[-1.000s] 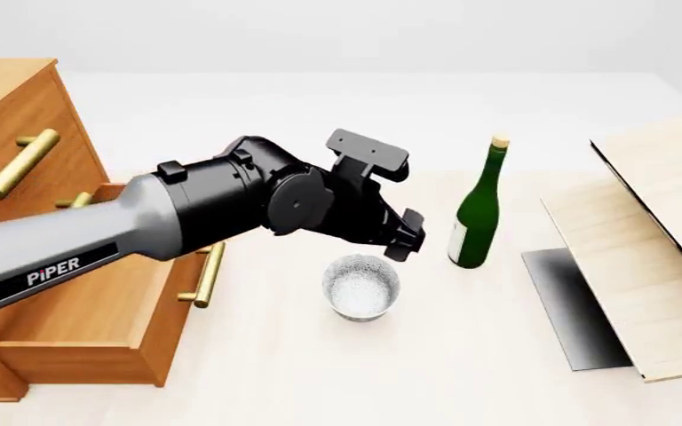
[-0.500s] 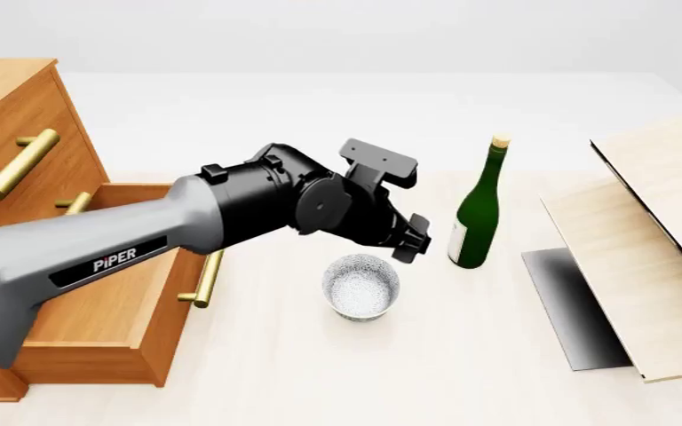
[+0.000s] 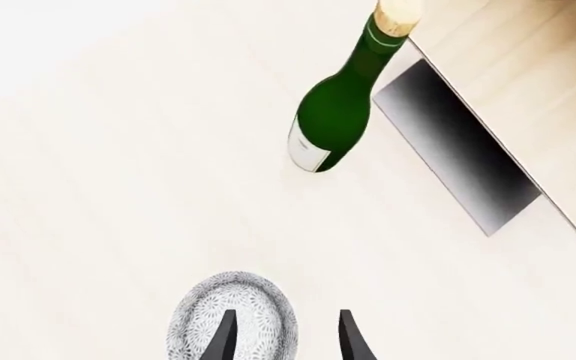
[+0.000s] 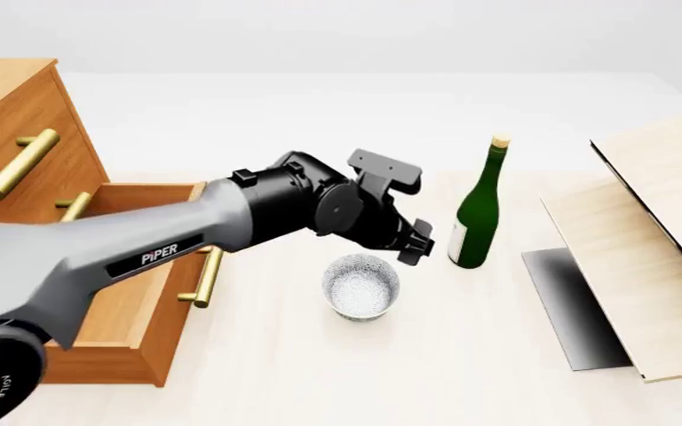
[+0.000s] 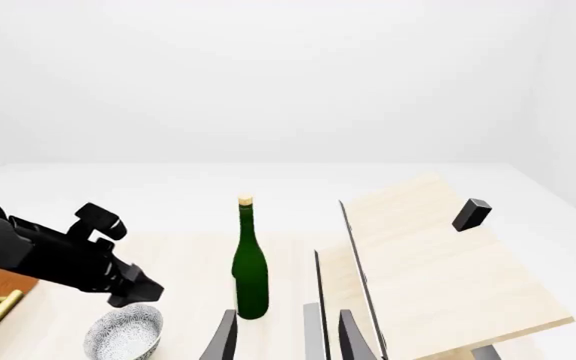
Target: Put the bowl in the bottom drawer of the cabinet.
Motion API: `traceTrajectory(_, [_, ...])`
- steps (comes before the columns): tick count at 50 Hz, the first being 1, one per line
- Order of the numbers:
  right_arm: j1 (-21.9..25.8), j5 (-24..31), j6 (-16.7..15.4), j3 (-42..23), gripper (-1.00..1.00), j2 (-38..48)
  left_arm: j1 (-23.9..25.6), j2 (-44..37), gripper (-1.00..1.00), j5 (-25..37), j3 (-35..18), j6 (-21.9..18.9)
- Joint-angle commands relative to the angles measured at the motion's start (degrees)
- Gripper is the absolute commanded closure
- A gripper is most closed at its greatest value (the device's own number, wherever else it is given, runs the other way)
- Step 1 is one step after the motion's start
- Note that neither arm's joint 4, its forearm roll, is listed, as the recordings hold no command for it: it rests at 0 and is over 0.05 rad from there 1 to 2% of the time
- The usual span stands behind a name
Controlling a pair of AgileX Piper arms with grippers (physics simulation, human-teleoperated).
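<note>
the bowl point(image 4: 361, 286) sits upright on the table point(image 4: 317, 373), empty, w/ nothing touching it. taking the bowl as landmark: the cabinet point(image 4: 10, 133) stands off to its left, and the bottom drawer point(image 4: 104, 302) is pulled out to the right, toward the bowl, its brass handle point(image 4: 209, 277) near the bowl but clear of it. inside of the drawer shows bare wood where it isn't hidden by the arm.

left gripper point(image 4: 416, 241) hangs just above the bowl, over its far right rim, not in contact. in the left wrist view its two fingers point(image 3: 222, 341) are spread apart w/ nothing between them; one tip lies over the bowl's point(image 3: 233, 319) inside, the other outside the rim.

a green wine bottle point(image 4: 478, 209) stands upright to the right of and behind the bowl, apart from it. further right of the bowl is the pale wood box point(image 4: 655, 257) w/ a dark edge, tilted.

right gripper point(image 5: 281, 339) shows only in its own wrist view: fingers parted, holding nothing, well back from the bowl point(image 5: 124, 336), facing the bottle point(image 5: 251, 262) & pale box point(image 5: 438, 277).
</note>
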State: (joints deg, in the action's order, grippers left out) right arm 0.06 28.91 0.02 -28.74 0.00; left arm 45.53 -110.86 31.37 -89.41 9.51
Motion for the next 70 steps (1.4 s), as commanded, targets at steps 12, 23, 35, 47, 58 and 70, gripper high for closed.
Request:
traceTrajectory(12, [0.0,0.0,0.0,0.0,-1.0,0.0,-0.2,-4.0,-1.0,-0.9,-1.0,2.3])
traceTrajectory(23, [0.0,0.0,0.0,0.0,-1.0,0.0,0.5,-5.8,-1.0,-1.7,-1.3,3.2])
traceTrajectory(35, [0.0,0.0,0.0,0.0,-1.0,0.0,2.2,-6.2,-1.0,-4.3,1.9,6.6])
traceTrajectory(47, [0.0,0.0,0.0,0.0,-1.0,0.0,2.2,-6.0,-1.0,-5.2,3.7,8.4])
traceTrajectory(58, [0.0,0.0,0.0,0.0,-1.0,0.0,2.7,-5.6,-1.0,-6.7,6.2,9.6])
traceTrajectory(70, [0.0,0.0,0.0,0.0,-1.0,0.0,2.4,-5.3,-1.0,-8.9,8.8,10.9])
